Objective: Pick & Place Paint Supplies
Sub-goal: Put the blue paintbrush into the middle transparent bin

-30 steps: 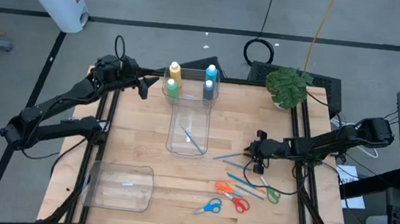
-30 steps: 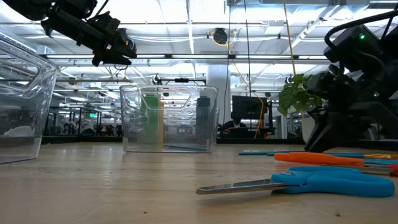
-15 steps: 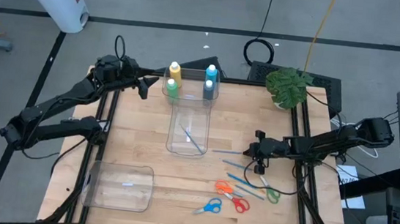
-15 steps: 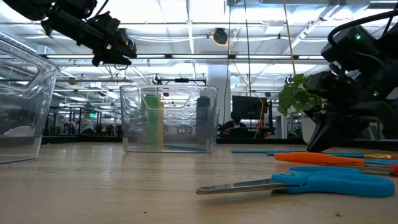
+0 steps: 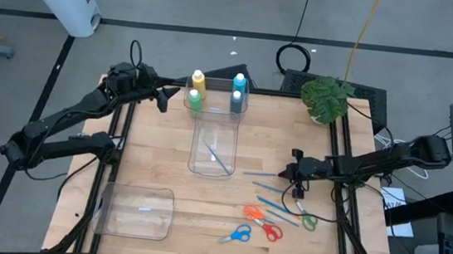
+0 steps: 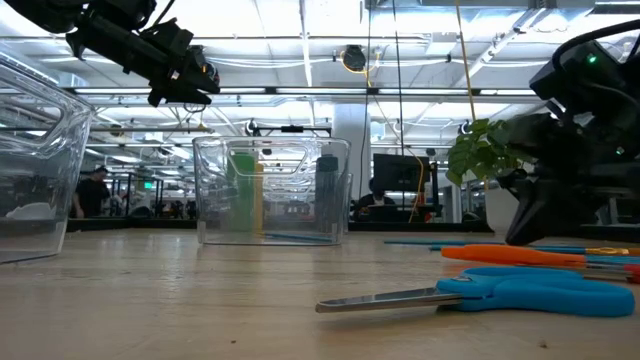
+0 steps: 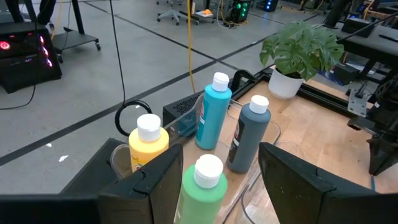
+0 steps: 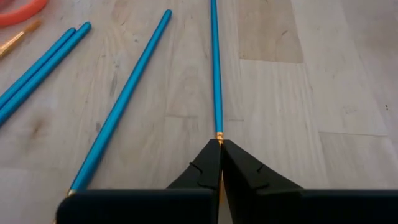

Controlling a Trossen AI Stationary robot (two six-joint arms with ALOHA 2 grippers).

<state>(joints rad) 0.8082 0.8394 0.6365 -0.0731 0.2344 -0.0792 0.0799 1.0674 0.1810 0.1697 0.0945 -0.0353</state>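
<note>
Right wrist view: right gripper (image 8: 219,149) now clamped on blue brush (image 8: 215,68).

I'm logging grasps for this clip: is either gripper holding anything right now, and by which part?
The right gripper is shut on a blue-handled brush, pinching its end at the gold ferrule. The left gripper is open, holding nothing.

The pale wooden bench (image 5: 148,165) carries a clear open bin (image 5: 212,146) at its centre, reaching toward twelve o'clock. Another clear container (image 5: 135,212) lies at seven o'clock. A potted plant (image 5: 326,97) stands at two o'clock. Thin blue brushes (image 5: 265,177) lie at three o'clock, just beside the bin. At five o'clock lie blue scissors (image 5: 235,235), orange scissors (image 5: 261,219) and green scissors (image 5: 304,219), close together.
</note>
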